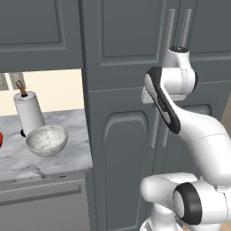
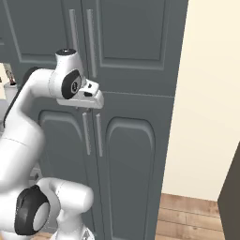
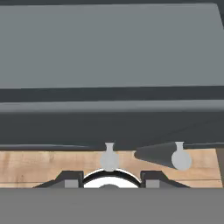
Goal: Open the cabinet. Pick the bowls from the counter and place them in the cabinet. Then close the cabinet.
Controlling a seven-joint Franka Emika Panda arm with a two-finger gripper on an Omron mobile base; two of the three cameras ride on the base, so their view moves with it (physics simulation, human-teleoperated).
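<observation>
The cabinet (image 1: 131, 40) stands shut, its two long bar handles (image 2: 91, 42) side by side at the door seam. My gripper (image 2: 84, 109) points down close in front of the doors, just below the lower ends of those handles. In the hand view its fingertips (image 3: 72, 179) stand apart with nothing between them, so the gripper (image 3: 111, 181) is open. The marbled bowl (image 1: 46, 140) sits on the counter (image 1: 67, 158) to the left of the cabinet. A sliver of the red bowl (image 1: 1, 139) shows at the left edge.
A paper-towel roll (image 1: 29, 113) stands behind the marbled bowl. Below my hand are the arched lower doors with their short handles (image 3: 109, 157). Wooden floor (image 2: 187, 215) and a cream wall (image 2: 211, 93) lie to the cabinet's right.
</observation>
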